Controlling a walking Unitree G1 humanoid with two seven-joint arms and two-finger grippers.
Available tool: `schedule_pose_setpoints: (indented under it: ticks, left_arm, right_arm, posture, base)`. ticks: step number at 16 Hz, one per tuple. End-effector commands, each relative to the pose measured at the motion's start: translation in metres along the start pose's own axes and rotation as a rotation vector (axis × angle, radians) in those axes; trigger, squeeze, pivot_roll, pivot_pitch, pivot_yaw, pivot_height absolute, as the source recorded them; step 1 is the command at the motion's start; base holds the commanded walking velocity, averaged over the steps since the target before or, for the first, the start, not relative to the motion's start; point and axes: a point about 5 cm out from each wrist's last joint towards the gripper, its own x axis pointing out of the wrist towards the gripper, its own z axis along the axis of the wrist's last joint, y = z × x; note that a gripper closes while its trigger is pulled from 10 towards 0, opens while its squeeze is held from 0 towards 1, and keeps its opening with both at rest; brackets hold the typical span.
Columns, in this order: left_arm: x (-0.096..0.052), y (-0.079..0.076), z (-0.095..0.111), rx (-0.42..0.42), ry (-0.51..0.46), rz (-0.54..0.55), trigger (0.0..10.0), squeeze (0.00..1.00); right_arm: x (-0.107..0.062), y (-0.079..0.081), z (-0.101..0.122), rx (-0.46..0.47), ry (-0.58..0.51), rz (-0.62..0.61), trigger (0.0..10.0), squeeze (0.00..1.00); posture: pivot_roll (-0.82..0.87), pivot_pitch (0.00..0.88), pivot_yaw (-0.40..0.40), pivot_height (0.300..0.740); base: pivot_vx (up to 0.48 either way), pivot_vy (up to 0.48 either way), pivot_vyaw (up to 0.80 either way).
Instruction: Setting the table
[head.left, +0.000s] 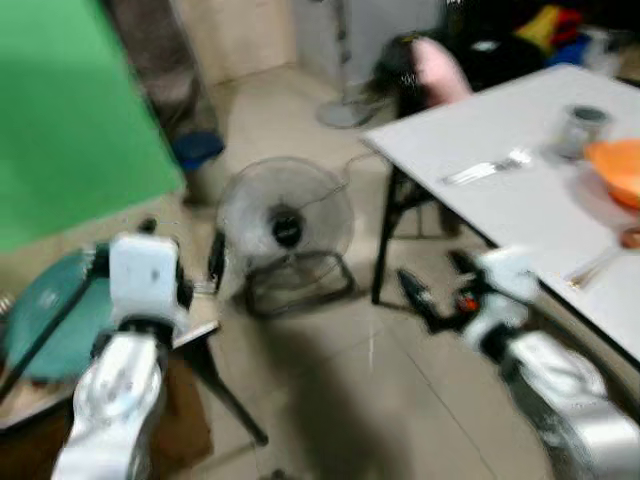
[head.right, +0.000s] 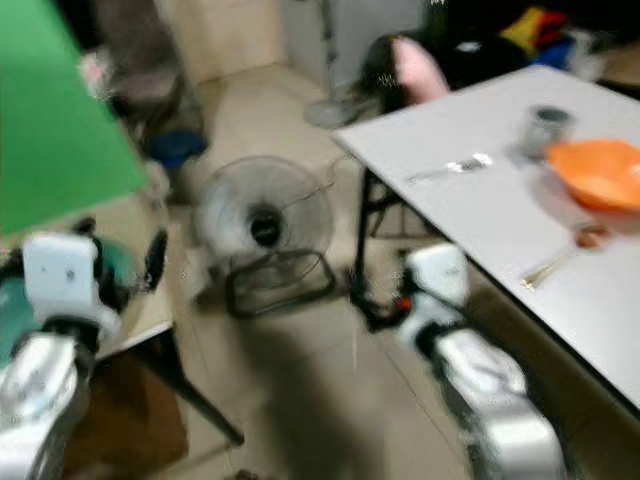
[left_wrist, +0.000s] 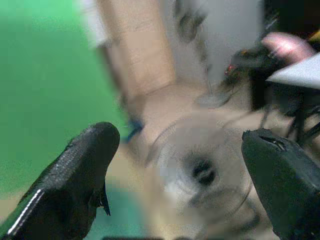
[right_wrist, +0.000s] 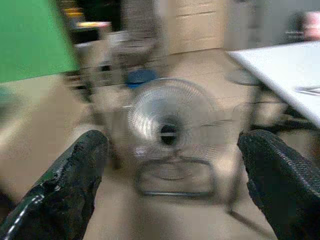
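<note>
- My head views are smeared with motion blur, so I judge I am mid-turn or mid-step; fine detail is hard to read.
- The white table (head.left: 520, 190) stands to my right, running from near to far. On it sit an orange bowl (head.left: 618, 166) at the far right edge, a small grey cup (head.left: 583, 126) just beyond it, a fork (head.left: 488, 168) lying flat nearer the middle, and a spoon close to the near edge. These seem laid out as a place setting.
- My right gripper (head.left: 432, 300) hovers low beside the table's near edge, above the floor. In its wrist view the two black fingers (right_wrist: 65, 190) stand wide apart with nothing between them.
- My left gripper (left_wrist: 175, 175) is raised on my left; its fingers (left_wrist: 80, 180) are also wide apart and empty.
- A round floor fan (head.left: 285, 225) stands on the tiled floor straight ahead, to the left of the table leg (head.left: 386, 245). I judge it the main thing in my way.
- To my left are a green panel (head.left: 70, 110) and a teal round thing (head.left: 55, 315) on a low stand, too blurred to name.
</note>
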Motion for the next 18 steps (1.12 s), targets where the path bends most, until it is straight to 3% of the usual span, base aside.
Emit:
schedule_pose_setpoints:
  ticks: [1, 9, 14, 15, 16, 17, 18]
  left_arm:
    - [-0.005, -0.004, 0.008, -0.005, -0.022, -0.014, 10.0, 0.67]
    - [-0.011, -0.009, 0.014, -0.024, -0.047, -0.047, 10.0, 0.69]
    - [-0.013, -0.007, 0.015, -0.02, -0.043, -0.053, 10.0, 0.7]
    - [-0.013, -0.006, 0.015, -0.017, -0.042, -0.053, 10.0, 0.7]
    - [-0.013, -0.005, 0.015, -0.016, -0.042, -0.053, 10.0, 0.7]
    - [-0.013, -0.004, 0.015, -0.013, -0.041, -0.051, 10.0, 0.7]
    - [-0.013, -0.003, 0.015, -0.009, -0.04, -0.049, 10.0, 0.7]
  right_arm:
    - [0.002, 0.002, -0.002, 0.021, 0.013, 0.033, 10.0, 1.0]
    - [0.022, 0.009, 0.007, 0.058, -0.011, 0.08, 10.0, 1.0]
    - [0.031, 0.009, 0.008, 0.083, -0.015, 0.048, 10.0, 1.0]
    - [0.034, 0.011, 0.009, 0.094, -0.017, 0.046, 10.0, 0.71]
    - [0.035, 0.011, 0.01, 0.096, -0.019, 0.046, 10.0, 0.58]
    - [0.037, 0.01, 0.01, 0.098, -0.02, 0.036, 10.0, 0.0]
    - [0.038, 0.009, 0.01, 0.1, -0.02, 0.029, 10.0, 0.0]
  posture:
    - [0.0, 0.0, 0.082, 0.74]
    - [0.03, 0.0, 0.076, 0.74]
    - [0.04, 0.0, 0.078, 0.74]
    - [0.05, 0.0, 0.077, 0.74]
    - [0.05, 0.0, 0.077, 0.74]
    - [0.05, 0.0, 0.077, 0.74]
    - [0.06, 0.0, 0.07, 0.74]
  base:
    - [0.0, 0.0, 0.8]
    - [0.0, 0.0, 0.8]
    - [0.289, 0.0, 0.64]
    - [0.36, 0.0, 0.0]
    - [0.364, 0.0, 0.0]
    - [0.371, 0.0, 0.0]
    - [0.371, 0.0, 0.0]
